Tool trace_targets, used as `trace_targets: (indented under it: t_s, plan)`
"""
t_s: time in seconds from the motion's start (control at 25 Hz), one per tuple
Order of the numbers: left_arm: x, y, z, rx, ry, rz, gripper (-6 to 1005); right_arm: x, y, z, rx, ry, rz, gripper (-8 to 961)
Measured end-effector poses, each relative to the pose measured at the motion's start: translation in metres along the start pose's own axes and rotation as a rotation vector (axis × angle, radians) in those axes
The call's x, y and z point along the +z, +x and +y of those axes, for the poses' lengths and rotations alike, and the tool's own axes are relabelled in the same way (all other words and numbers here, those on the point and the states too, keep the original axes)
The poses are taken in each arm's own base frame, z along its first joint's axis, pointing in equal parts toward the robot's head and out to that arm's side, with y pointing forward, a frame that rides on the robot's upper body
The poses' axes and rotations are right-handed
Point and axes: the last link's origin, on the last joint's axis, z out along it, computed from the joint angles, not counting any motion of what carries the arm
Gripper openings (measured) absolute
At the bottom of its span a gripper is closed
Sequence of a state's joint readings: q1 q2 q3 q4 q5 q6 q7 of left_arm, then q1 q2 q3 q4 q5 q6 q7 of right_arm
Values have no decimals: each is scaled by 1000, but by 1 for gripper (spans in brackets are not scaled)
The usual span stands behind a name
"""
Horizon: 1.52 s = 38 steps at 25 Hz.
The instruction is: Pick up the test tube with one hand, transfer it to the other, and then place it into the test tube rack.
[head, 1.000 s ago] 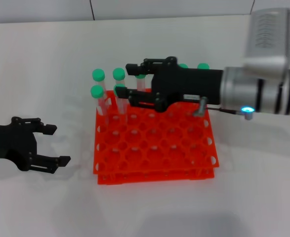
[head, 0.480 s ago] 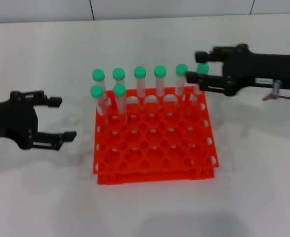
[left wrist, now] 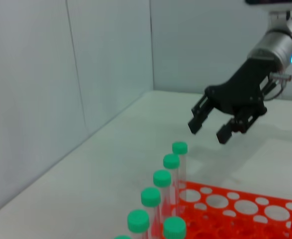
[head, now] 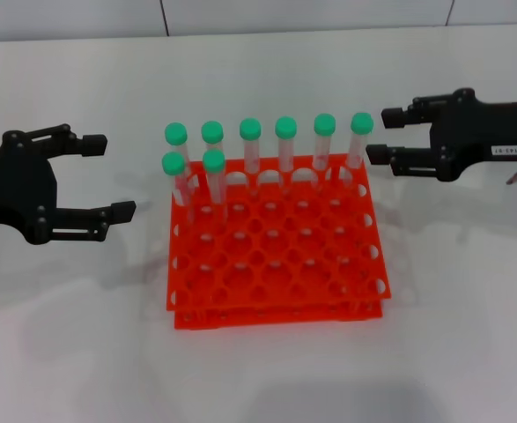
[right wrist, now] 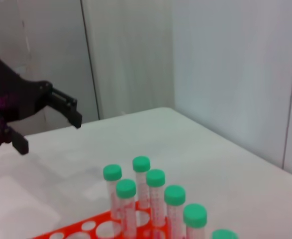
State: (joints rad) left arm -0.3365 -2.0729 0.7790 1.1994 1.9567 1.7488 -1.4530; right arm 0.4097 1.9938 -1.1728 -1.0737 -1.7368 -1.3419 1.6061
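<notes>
My right gripper [head: 383, 134] hangs spread and empty just off the test tube rack's [head: 276, 264] far right corner. My left gripper [head: 113, 174] is spread wider and empty, off the rack's left edge. The test tube [head: 213, 172] stands in the second row, near the rack's far left corner.

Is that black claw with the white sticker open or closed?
Open. The right gripper has a clear gap between its fingers and holds nothing, beside the test tube rack.

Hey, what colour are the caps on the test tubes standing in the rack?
Green, on all eight test tubes in the orange-red rack; the head view shows it best.
</notes>
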Motion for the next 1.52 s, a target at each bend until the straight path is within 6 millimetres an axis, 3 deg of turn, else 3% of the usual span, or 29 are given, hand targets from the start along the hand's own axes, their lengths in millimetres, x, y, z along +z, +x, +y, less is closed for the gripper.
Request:
trace_targets:
  t_s: [1.52]
  plan:
    - [1,-2,8,12,-39,24,892,-4,5,12,-31,-38,39,546]
